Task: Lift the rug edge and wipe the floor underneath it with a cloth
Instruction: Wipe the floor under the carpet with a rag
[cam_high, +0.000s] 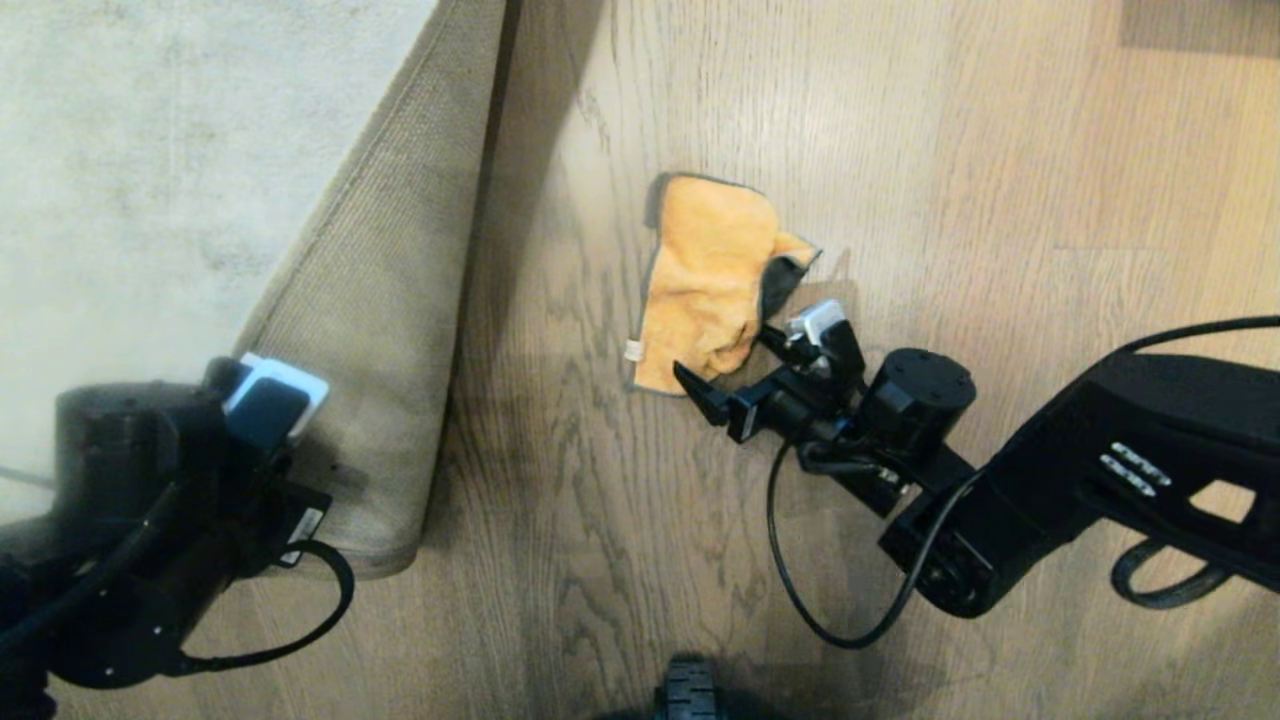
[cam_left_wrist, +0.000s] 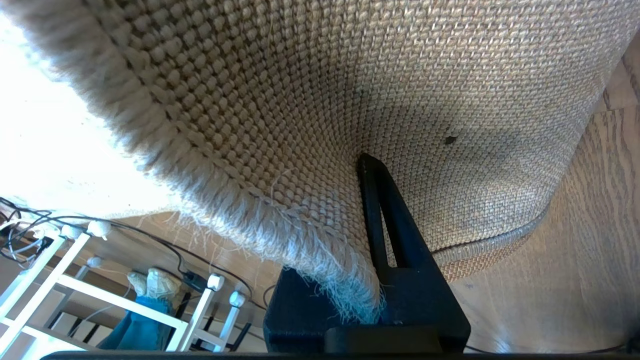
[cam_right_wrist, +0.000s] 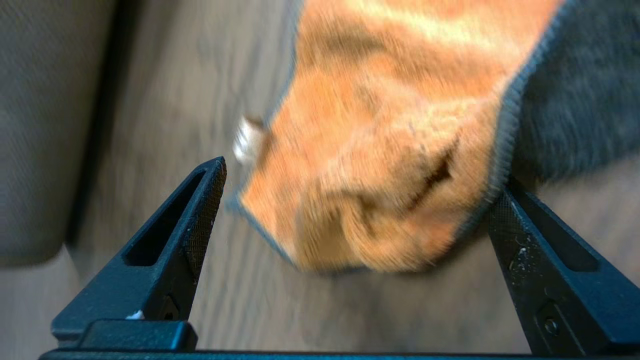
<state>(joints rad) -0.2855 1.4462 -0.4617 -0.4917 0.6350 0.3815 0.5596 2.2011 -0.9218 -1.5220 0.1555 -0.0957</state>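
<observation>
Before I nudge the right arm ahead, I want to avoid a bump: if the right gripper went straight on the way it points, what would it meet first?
Most likely the cloth: the right gripper, open, points at its near crumpled end on the floor. How far off it is I cannot tell.

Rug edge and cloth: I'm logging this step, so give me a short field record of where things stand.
rug edge: folded back, tan mesh backing up, off the floor
left gripper: shut on rug edge, at the left
cloth: crumpled on the floor, grey reverse showing at one corner
right gripper: open, fingers flanking the cloth's near end, not gripping
wiping: not yet begun
</observation>
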